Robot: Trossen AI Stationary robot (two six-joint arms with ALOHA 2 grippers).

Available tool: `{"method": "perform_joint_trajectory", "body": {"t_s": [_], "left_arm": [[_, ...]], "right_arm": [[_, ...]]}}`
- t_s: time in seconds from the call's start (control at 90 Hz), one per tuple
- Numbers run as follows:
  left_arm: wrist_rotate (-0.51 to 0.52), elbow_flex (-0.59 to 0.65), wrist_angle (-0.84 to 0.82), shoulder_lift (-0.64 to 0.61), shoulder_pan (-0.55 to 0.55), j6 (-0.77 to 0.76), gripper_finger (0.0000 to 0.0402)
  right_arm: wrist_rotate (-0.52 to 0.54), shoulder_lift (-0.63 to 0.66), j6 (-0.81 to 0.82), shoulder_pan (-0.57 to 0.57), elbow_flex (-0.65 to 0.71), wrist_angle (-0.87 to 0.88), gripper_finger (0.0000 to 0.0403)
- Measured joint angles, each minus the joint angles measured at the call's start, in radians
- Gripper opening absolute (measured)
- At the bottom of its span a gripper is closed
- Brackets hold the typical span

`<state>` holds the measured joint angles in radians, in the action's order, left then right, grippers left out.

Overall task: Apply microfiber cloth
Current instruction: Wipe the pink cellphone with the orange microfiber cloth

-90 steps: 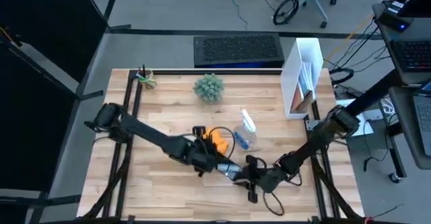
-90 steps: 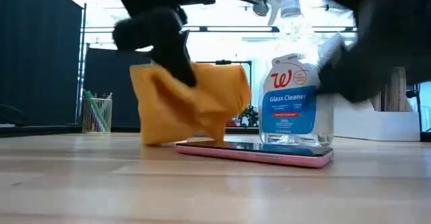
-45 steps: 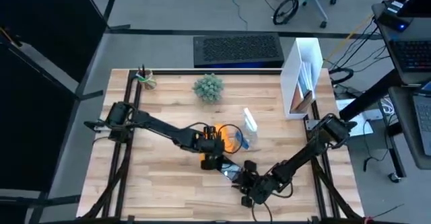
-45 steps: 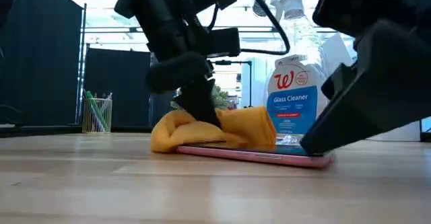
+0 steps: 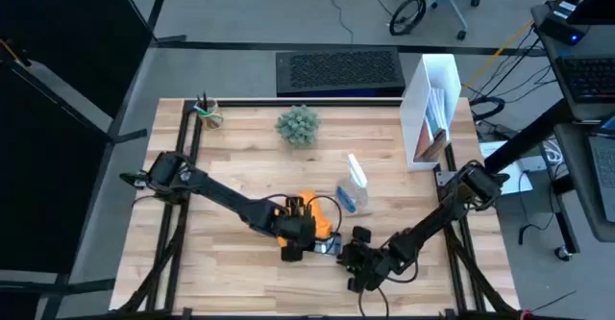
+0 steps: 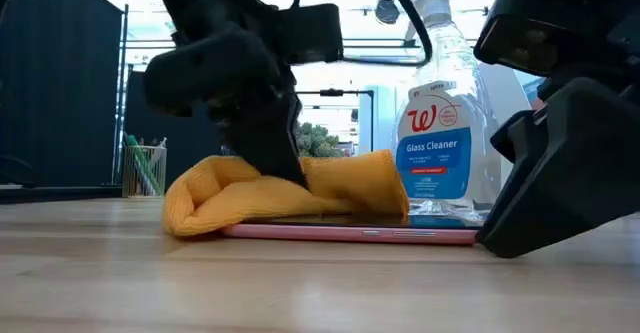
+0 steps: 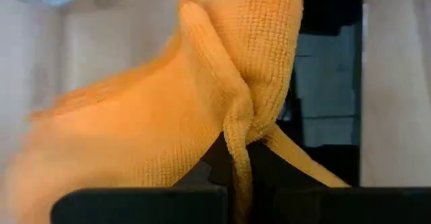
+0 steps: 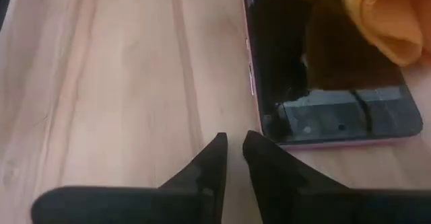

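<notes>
Left claw point(image 6: 285, 158) is clamped on a fold of the microfiber cloth point(image 6: 290, 193) and presses it onto the smartphone point(image 6: 350, 234), which lies flat on the table point(image 6: 300, 283). The cloth is bunched over the phone's end farther from the right arm; the screen at the other end is bare.

Right claw point(image 8: 232, 158) sits low at the table beside the phone's uncovered end, its fingers nearly together with nothing between them; apparently bracing the phone.

Judgement: wipe step in progress. To do it well, keep pressure light and even, draw the cloth along the full screen toward the bare end, and avoid dragging the phone off its brace.

Containers: spray bottle point(image 6: 435, 143), labelled glass cleaner, upright just behind the phone, liquid level not readable. Mesh cup point(image 6: 145, 171) holds pens at the far corner.
</notes>
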<state>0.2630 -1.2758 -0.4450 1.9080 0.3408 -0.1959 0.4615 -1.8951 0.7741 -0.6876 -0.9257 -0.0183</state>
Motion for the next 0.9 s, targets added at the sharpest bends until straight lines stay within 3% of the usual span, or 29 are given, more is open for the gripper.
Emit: {"method": "perform_joint_trajectory", "body": {"t_s": [0.233,0.456,0.656,0.822,0.9], "left_arm": [[0.000,-0.063,-0.017,-0.135,0.057,0.026,0.0000],[-0.024,-0.058,-0.033,-0.177,0.074,0.022,0.0000],[-0.024,-0.057,-0.005,-0.152,0.055,0.040,0.0000],[-0.027,-0.058,0.026,-0.143,0.049,0.056,0.0000],[-0.027,-0.058,0.028,-0.142,0.045,0.056,0.0000]], "right_arm": [[0.025,0.233,-0.062,0.003,0.000,0.130,0.0118],[0.210,0.453,-0.219,-0.007,-0.001,0.153,0.0238],[0.193,0.431,-0.324,0.062,-0.001,0.051,0.0317],[0.183,0.362,-0.417,0.129,0.000,-0.087,0.0336],[0.129,0.333,-0.452,0.154,-0.001,-0.117,0.0337]]}}
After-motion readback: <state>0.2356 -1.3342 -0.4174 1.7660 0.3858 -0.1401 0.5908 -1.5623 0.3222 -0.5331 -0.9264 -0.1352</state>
